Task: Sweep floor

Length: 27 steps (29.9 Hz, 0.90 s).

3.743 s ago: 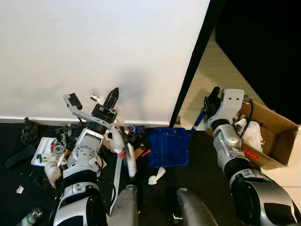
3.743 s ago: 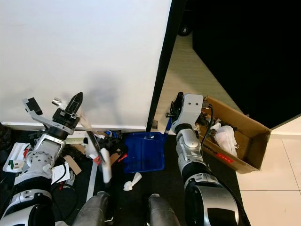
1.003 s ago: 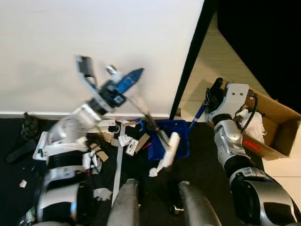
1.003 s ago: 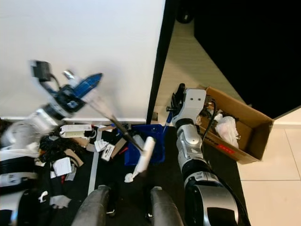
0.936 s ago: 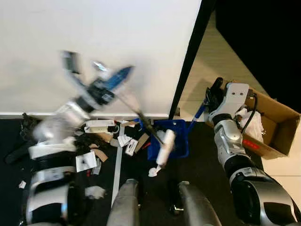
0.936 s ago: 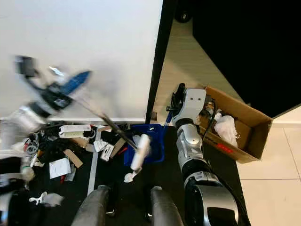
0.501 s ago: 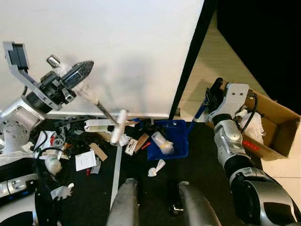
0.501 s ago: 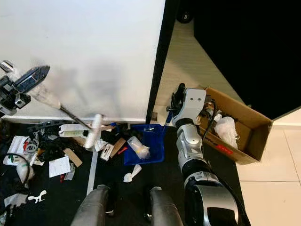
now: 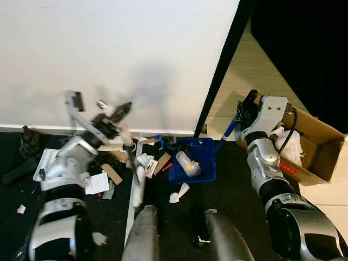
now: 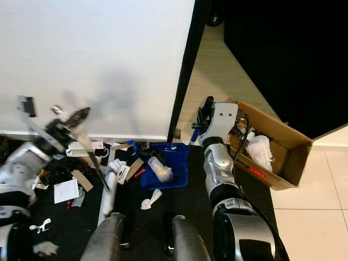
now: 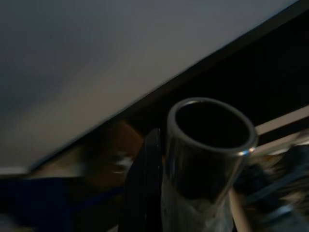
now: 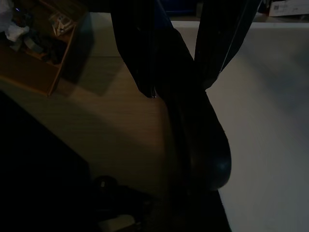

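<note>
— Broom first: where is it?

— One broom, gripped by the left gripper, whose fingers are clamped on the top of its handle. Its hollow handle end shows close up in the left wrist view. The shaft slants down to a pale head among the litter on the dark floor, just left of the dustpan.

— And the other arm?

— The right gripper clenches the dustpan's blue handle, fingers closed around it, near the black door frame.

— Count things, biggest down.

— One white wall. One cardboard box on the right, holding white bags. One blue dustpan on the floor, with one clear bottle in it. Many paper and card scraps spread left of the pan; one white crumpled piece lies just in front of it.
</note>
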Available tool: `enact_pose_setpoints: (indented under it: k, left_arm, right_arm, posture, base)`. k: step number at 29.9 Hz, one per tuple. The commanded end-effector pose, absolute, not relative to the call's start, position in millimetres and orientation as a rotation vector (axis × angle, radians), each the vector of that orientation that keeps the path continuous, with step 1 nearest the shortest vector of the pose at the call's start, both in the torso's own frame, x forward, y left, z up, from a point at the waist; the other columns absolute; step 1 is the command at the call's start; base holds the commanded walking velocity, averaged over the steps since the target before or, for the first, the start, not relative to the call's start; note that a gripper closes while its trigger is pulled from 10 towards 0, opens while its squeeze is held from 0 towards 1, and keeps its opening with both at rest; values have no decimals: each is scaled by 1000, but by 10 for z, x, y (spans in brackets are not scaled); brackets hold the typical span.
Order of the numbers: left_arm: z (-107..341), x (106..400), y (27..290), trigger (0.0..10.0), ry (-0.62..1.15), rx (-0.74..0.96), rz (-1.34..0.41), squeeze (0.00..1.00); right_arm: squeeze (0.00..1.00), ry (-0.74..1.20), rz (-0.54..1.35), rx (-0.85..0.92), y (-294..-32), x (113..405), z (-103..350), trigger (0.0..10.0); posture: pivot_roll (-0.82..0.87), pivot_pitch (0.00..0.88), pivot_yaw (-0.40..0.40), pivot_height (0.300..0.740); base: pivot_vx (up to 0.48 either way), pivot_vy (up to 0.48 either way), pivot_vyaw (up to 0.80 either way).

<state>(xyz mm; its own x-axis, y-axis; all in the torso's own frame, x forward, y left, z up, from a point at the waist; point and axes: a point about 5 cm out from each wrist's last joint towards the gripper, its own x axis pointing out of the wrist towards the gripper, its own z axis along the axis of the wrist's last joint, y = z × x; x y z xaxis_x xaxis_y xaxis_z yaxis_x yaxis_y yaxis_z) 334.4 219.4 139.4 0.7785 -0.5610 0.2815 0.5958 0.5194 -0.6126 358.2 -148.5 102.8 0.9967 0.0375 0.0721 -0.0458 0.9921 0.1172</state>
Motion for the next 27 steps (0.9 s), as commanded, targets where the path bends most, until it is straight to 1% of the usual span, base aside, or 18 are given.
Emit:
enact_pose_setpoints:
  k: [1,2,3,5,7,8,11,14,20,22,23,25,26,27]
  left_arm:
    - [1486,3354,2056,10000,-126,-869,-780,0]
    - [1486,3354,2056,10000,-126,-869,-780,0]
    - [1563,3351,1955,10000,-156,-921,-841,0]
    - [1563,3351,1955,10000,-156,-921,-841,0]
    - [1729,3346,1805,10000,-218,-975,-946,0]
    - [1729,3346,1805,10000,-218,-975,-946,0]
    - [1957,3327,1677,10000,-291,-1018,-1044,0]
    - [2032,3308,1646,10000,-302,-1031,-1074,0]
    - [2095,3277,1745,10000,-298,-953,-1064,0]
    - [2187,3245,1908,10000,-312,-871,-1036,0]
    - [2187,3245,1908,10000,-312,-871,-1036,0]
    - [2334,3193,2119,10000,-340,-775,-1006,0]
    - [2334,3193,2119,10000,-340,-775,-1006,0]
    - [2408,3166,2227,10000,-353,-729,-989,0]
  right_arm:
    - [0,214,60,168,-1383,3283,419,10000]
    - [0,214,60,168,-1383,3283,419,10000]
    - [0,214,59,168,-1382,3281,417,10000]
    - [0,214,59,168,-1382,3281,417,10000]
    - [0,213,59,170,-1382,3280,417,10000]
    - [0,213,59,170,-1382,3280,417,10000]
    - [0,214,58,172,-1385,3280,416,10000]
    - [0,214,57,173,-1386,3282,418,10000]
    - [0,214,54,174,-1385,3287,422,10000]
    - [0,214,52,176,-1385,3289,424,10000]
    - [0,214,52,176,-1385,3289,424,10000]
    - [0,214,52,177,-1385,3290,425,10000]
    - [0,214,52,177,-1385,3290,425,10000]
    - [0,214,52,177,-1386,3290,425,10000]
  posture:
    - [6,379,27,740]
    - [6,379,27,740]
    - [6,378,28,740]
    - [6,378,28,740]
    - [7,378,29,740]
    - [7,378,29,740]
    - [23,376,29,740]
    - [25,374,31,740]
    - [31,371,35,740]
    - [36,370,37,740]
    - [36,370,37,740]
    - [48,368,38,740]
    - [48,368,38,740]
    - [52,368,38,740]
  base:
    - [0,0,0]
    - [0,0,0]
    - [0,0,0]
    - [0,0,0]
    - [0,0,0]
    - [0,0,0]
    - [0,0,0]
    - [0,0,0]
    - [0,0,0]
    - [0,0,0]
    - [0,0,0]
    - [0,0,0]
    - [0,0,0]
    - [0,0,0]
